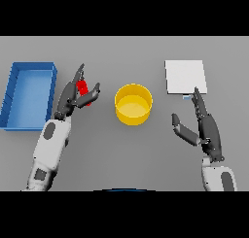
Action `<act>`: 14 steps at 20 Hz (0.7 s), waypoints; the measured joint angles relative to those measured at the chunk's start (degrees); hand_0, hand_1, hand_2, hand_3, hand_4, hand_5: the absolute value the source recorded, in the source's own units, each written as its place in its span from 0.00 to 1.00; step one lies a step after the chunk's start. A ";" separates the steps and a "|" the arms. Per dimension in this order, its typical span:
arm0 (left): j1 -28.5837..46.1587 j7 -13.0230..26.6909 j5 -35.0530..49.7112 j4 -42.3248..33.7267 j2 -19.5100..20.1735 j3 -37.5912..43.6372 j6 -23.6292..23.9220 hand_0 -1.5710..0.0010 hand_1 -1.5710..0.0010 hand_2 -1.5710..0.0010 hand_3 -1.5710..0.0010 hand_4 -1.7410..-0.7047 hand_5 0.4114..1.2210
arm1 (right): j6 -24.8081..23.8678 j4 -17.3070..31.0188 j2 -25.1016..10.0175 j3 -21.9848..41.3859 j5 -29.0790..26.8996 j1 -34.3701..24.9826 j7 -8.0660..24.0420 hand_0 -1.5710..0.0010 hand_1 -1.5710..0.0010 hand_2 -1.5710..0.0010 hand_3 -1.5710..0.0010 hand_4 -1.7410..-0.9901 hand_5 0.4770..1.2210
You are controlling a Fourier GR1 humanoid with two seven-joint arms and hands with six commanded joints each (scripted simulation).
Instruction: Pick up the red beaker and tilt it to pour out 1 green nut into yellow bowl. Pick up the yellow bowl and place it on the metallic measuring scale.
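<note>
the left hand point(73, 97) is open around the red beaker point(83, 89) at nine o'clock of the yellow bowl point(133, 104), well apart, so tilting early could spill nuts onto the table point(146, 154), while the right hand point(204, 125) rests spread.

The red beaker point(83, 88), standing between the open fingers and thumb of the left hand point(73, 96), looks like smooth plastic. Just right of that hand, the yellow bowl point(133, 104) has a smooth, softly shiny finish. Beyond the right hand's point(206, 127) fingertips, the measuring scale point(185, 76) is pale, flat and matt.
</note>
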 measured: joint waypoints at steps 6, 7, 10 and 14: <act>-2.80 0.23 -1.05 3.26 -1.70 1.34 4.93 0.36 0.35 0.35 0.35 0.29 0.78 | -0.47 0.28 0.37 0.17 0.50 -0.46 0.18 1.00 1.00 1.00 1.00 0.61 0.28; -2.56 -2.08 -1.92 3.51 -2.12 1.05 5.61 0.29 0.28 0.28 0.28 0.29 0.83 | -0.25 -0.05 0.31 0.22 0.32 -0.01 0.18 1.00 1.00 1.00 1.00 0.60 0.28; -3.07 -4.68 -2.24 4.69 -2.76 1.61 5.67 0.15 0.15 0.14 0.14 0.23 0.89 | -0.12 0.58 0.08 -0.09 0.11 -0.62 0.32 1.00 1.00 1.00 1.00 0.59 0.27; -2.68 -6.55 -0.48 4.20 -2.93 1.80 6.08 0.06 0.06 0.06 0.06 0.09 0.87 | 0.38 0.69 0.00 0.60 0.62 -0.57 -0.87 1.00 1.00 1.00 1.00 0.61 0.27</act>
